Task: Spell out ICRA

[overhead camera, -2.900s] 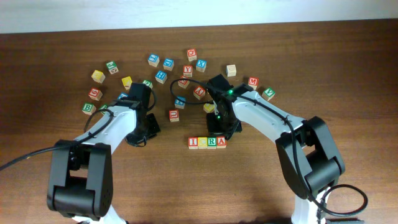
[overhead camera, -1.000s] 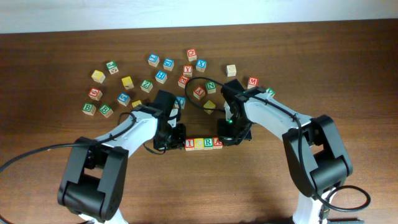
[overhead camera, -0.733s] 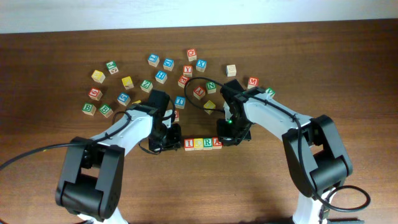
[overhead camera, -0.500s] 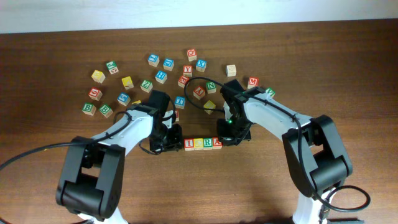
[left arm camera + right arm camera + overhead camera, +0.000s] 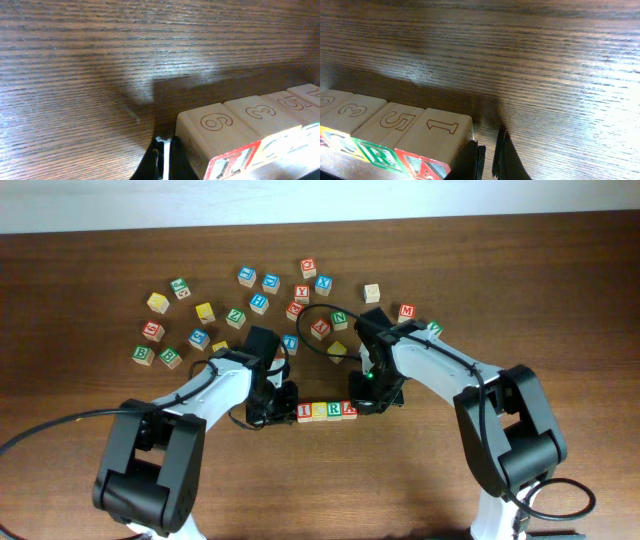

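Observation:
Four cubes stand in a tight row at the table's front middle: the red-printed I [image 5: 305, 411], yellow C [image 5: 319, 411], green R [image 5: 334, 410] and red A [image 5: 349, 409]. My left gripper [image 5: 285, 402] is shut with nothing in it, its tips [image 5: 165, 150] against the I cube [image 5: 232, 160] at the row's left end. At the row's right end my right gripper [image 5: 365, 402] is shut and empty too. In its wrist view the tips [image 5: 489, 155] rest against the side of the A cube [image 5: 422, 170], beside the R [image 5: 380, 155].
Several loose letter cubes lie scattered behind the row, among them a yellow one [image 5: 158, 302], a blue one [image 5: 258, 302], a plain one [image 5: 372, 293] and a red M [image 5: 407, 311]. A black cable [image 5: 310, 320] loops over them.
Since the earliest frame both grippers have come in to the row's ends, and the row has slid slightly left. In the last second the left gripper backed off a little, then returned to the I.

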Robot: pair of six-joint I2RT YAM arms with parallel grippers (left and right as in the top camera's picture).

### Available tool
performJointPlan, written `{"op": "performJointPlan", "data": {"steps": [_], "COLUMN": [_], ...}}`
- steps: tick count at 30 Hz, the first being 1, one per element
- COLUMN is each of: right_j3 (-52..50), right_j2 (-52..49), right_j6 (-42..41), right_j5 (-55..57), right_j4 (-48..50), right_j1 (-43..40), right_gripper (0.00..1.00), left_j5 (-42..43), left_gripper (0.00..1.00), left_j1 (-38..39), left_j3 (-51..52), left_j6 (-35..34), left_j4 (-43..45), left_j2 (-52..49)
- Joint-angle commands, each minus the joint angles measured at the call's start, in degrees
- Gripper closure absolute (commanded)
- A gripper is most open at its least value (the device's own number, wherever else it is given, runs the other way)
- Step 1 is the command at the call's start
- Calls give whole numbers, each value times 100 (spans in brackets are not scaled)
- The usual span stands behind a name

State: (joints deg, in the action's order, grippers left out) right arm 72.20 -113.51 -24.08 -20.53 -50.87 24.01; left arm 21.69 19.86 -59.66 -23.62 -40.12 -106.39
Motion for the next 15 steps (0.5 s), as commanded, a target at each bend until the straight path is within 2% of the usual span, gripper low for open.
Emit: {"op": "performJointPlan", "data": {"steps": [1,3,7,10,15], "right_j3": [-90,-83,221,758,1537], "right_j2": [-35,-33,-31,-28,522], "right_j6": [-44,-42,28,455,529], "right_j5": [-52,-44,-20,28,605], "right_j4": [13,-13,-586,-1386,-2706], "right_j1": [76,4,-472,-898,-1390], "right_gripper": [96,96,96,96,96], "left_j5": [-470,-820,-824,-822,-820], "left_gripper": [100,100,100,100,100], "left_j1": [17,-31,-415,-822,-1353], "left_j3": [133,131,17,-387,-1080], "left_j6": [-72,-70,-70,61,588], "left_j4": [61,39,-79,-619,-1576], "left_j2": [-164,-162,-157,-153,223]}}
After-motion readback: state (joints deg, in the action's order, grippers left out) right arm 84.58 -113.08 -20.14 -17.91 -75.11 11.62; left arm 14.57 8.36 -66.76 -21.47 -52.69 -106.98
